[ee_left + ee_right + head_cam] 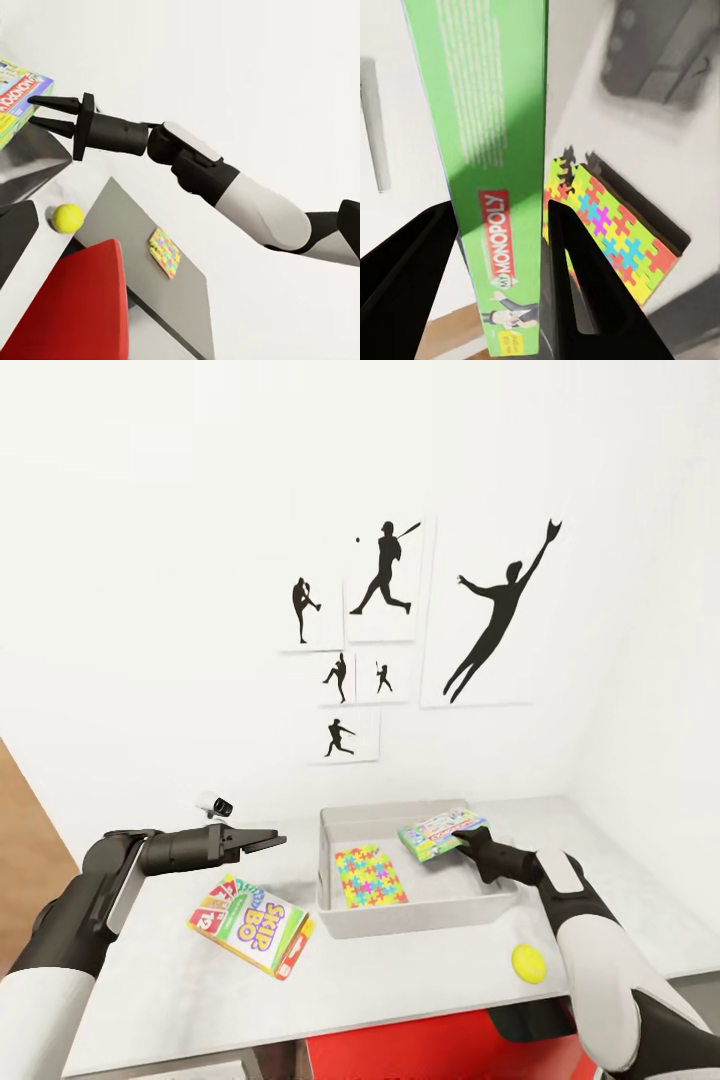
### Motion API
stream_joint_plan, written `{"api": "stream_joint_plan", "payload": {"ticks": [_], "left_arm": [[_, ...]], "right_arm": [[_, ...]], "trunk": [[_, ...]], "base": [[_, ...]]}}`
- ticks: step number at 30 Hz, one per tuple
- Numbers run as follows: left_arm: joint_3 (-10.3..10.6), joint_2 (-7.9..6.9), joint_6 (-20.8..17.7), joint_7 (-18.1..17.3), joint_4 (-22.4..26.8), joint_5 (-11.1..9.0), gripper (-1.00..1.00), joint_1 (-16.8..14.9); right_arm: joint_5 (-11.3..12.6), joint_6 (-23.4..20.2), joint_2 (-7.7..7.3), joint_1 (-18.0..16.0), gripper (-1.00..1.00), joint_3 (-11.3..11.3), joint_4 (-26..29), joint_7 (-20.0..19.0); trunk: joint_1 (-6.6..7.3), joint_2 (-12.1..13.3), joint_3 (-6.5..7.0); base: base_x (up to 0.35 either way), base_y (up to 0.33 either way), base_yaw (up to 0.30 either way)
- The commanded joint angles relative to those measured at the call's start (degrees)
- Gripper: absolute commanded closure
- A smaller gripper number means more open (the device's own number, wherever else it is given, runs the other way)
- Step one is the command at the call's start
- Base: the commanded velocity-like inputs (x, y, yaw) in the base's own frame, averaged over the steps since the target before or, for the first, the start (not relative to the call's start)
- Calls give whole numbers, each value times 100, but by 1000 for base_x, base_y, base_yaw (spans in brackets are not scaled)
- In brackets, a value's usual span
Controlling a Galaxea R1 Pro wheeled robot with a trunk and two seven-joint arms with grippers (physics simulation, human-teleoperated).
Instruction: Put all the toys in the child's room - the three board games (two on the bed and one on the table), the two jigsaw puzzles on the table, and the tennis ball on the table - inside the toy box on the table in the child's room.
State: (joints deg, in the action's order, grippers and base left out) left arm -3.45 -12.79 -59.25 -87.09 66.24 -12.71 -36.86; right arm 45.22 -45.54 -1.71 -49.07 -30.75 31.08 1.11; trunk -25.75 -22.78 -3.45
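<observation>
The light-grey toy box [335, 920] stands mid-table with one jigsaw puzzle [370, 877] flat inside it. My right gripper [462, 844] is shut on the green Monopoly board game [438, 832], holding it tilted over the box's far right part. The right wrist view shows that game [495, 150] edge-on between the fingers [435, 247], above the puzzle [607, 232]. The SKIP BO game [250, 925] lies on the table left of the box. The tennis ball [528, 961] rests near the front right. My left gripper [268, 842] hovers open and empty above the table, left of the box.
A second jigsaw puzzle [165, 252] lies on a lower grey desk beyond the ball [67, 217]. A red chair [420, 1055] is tucked under the table's front edge. A small white gadget [215, 802] sits by the wall. A wooden door [20, 840] is at the left.
</observation>
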Motion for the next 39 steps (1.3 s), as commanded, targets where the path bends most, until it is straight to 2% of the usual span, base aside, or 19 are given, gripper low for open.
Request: {"api": "stream_joint_plan", "payload": {"ticks": [1, 5, 11, 14, 29, 34, 39], "left_arm": [[2, -3, -61, -18, 0, -3, -100, -5], [2, -4, -61, -18, 0, -3, -100, -5], [2, -4, -61, -18, 0, -3, -100, -5], [2, 0, -61, -18, -1, -3, -100, -5], [2, 2, -61, -18, -1, 6, -100, -5], [2, 0, -61, -18, -5, 10, -100, -5], [2, 4, -61, -18, -3, 7, -100, -5]], "right_arm": [[42, -31, 10, -37, 100, -27, 3, 16], [186, -27, 29, -109, 100, -27, 3, 117], [308, -18, 25, -165, 100, -27, 3, 502], [499, -15, 15, -264, 100, -27, -13, 596], [1075, 247, -9, -455, 100, -27, -41, 1722], [1315, 255, -32, -467, 100, -27, -29, 1828], [1406, 245, -38, -464, 100, -27, -24, 1838]], "trunk": [[-4, -14, -23], [-4, -14, -60], [-4, -14, -115], [-4, -14, -143], [-4, -14, -282], [-4, -14, -328], [-4, -14, -366]], "base": [[0, 0, 0], [0, 0, 0], [0, 0, 42], [0, 0, 83], [0, 0, 92], [0, 0, 93], [0, 0, 85]]}}
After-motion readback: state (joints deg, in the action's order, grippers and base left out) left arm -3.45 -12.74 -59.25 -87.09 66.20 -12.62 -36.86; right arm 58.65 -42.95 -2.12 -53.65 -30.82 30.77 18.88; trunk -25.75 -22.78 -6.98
